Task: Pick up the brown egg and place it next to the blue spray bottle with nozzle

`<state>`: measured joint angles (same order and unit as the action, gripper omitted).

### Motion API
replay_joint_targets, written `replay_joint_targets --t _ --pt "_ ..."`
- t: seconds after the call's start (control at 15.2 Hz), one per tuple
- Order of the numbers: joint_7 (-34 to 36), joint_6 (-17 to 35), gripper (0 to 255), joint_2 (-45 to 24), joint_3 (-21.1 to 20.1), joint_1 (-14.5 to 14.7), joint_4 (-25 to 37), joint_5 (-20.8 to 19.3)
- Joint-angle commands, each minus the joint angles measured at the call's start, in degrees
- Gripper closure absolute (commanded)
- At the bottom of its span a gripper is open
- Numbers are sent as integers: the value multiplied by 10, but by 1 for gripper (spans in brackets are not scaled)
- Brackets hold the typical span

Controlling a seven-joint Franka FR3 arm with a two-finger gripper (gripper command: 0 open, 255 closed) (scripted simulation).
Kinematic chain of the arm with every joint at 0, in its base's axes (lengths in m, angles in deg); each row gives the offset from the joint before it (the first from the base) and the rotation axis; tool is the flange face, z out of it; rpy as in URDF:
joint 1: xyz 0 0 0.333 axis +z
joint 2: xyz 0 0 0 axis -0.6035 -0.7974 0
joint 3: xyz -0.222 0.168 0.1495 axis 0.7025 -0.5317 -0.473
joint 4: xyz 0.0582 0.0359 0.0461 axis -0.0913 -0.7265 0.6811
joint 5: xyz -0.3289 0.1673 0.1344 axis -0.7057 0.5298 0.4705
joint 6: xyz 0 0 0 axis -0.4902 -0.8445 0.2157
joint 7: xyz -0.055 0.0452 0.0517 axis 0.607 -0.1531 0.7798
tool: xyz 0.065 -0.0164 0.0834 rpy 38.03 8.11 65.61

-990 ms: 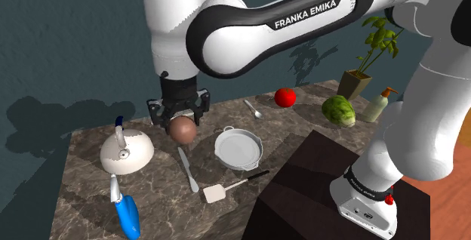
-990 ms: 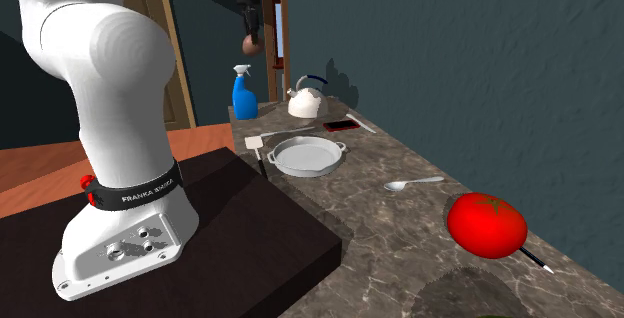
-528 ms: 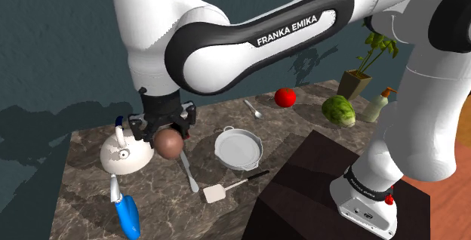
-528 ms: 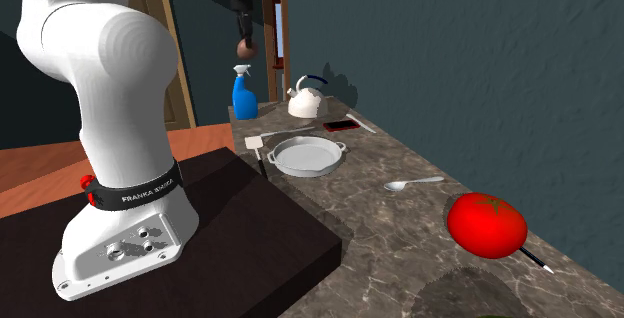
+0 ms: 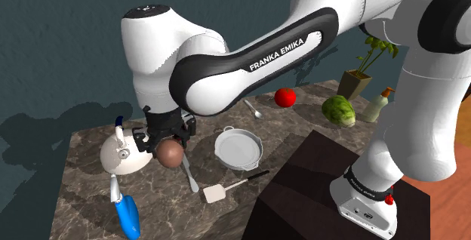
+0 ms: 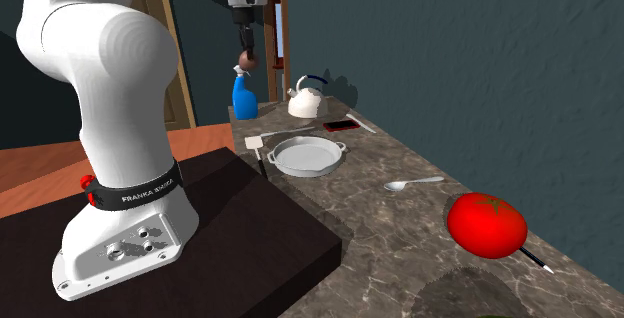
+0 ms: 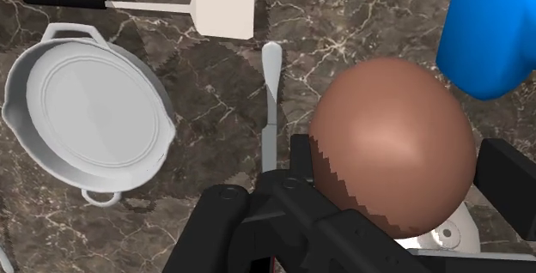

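End effector point(image 5: 170, 148) closed on the brown egg point(image 5: 170, 156), its two black fingers point(image 7: 296, 161) clasping the egg from either side; the egg hangs clear of the bench point(image 5: 83, 193), a dark marble-patterned slab. In the shoulder view the egg appears just in front of the white kettle point(image 5: 119, 156), between it and the pale knife point(image 5: 188, 173) lying flat on the bench; in the second exterior view it sits higher than the top of the blue spray bottle point(image 6: 243, 97), which stands upright near the bench's far end. Seen along the end effector, the bottle's blue body lies close beside the egg, and the knife runs lengthwise below the fingers.

Further out: a white two-handled pan point(image 5: 238, 149) beside the knife, empty; a spatula point(image 5: 214, 193) with a pale blade and black handle near the edge by the dark stand point(image 5: 302, 197). Beyond the pan: a spoon point(image 5: 253, 110); a red tomato point(image 5: 284, 96); a green head of lettuce point(image 5: 339, 111); a pump dispenser point(image 5: 377, 105); a potted plant point(image 5: 367, 61) against the dark teal wall.
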<state>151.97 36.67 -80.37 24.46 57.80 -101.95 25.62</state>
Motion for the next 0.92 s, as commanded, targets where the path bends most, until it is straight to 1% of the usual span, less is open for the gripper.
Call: replay_joint_targets --t 0.0,0.86 --pt "3 15 255 -5 1 1 -11 -3" --pt "24 96 255 -54 15 10 -47 -34"
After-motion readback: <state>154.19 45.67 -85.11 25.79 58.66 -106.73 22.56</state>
